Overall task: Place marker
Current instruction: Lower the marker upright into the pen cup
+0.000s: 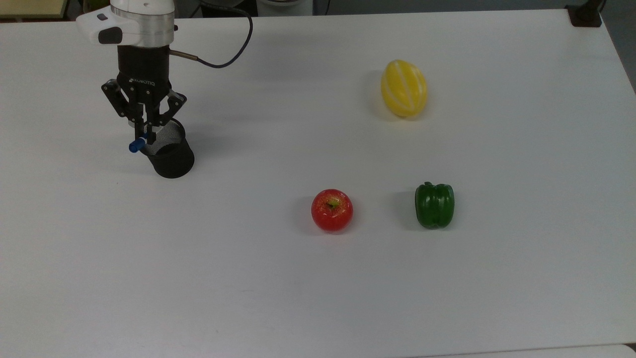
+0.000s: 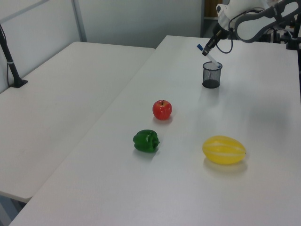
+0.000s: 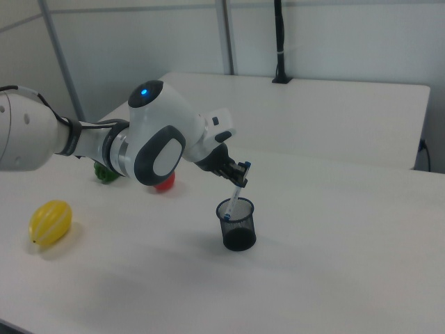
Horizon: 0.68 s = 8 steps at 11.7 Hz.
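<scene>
While the marker hangs tilted with its lower end at, perhaps just inside, the rim of the black mesh cup, the gripper has its fingers pinched narrow on it above the white counter.

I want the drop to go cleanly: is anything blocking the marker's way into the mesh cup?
Nothing visible. The gripper holds the marker tilted, its lower end at the open mouth of the cup.
</scene>
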### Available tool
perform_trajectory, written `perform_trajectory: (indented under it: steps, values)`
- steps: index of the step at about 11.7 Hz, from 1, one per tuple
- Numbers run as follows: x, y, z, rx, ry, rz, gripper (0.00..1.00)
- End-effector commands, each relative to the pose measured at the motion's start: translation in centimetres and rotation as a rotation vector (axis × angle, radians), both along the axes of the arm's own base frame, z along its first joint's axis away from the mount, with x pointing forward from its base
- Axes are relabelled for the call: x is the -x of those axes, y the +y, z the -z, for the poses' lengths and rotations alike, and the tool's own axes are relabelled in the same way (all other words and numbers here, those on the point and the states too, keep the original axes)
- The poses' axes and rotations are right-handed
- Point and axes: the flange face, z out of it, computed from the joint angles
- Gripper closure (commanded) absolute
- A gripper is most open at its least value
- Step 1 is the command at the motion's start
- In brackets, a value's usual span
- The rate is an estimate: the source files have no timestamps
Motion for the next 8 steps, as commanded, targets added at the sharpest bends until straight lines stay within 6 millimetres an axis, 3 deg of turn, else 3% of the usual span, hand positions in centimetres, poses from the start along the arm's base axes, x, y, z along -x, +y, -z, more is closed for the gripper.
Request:
perform_trajectory:
  steps: [1,6,8]
  values:
    - [0.41,0.29,0.32,-0.006,-0.019,0.006,0.87]
    - [0.35,0.38,0.47,-0.006,-0.019,0.005,0.82]
    - [0.32,0.38,0.39,-0.005,-0.021,0.005,0.66]
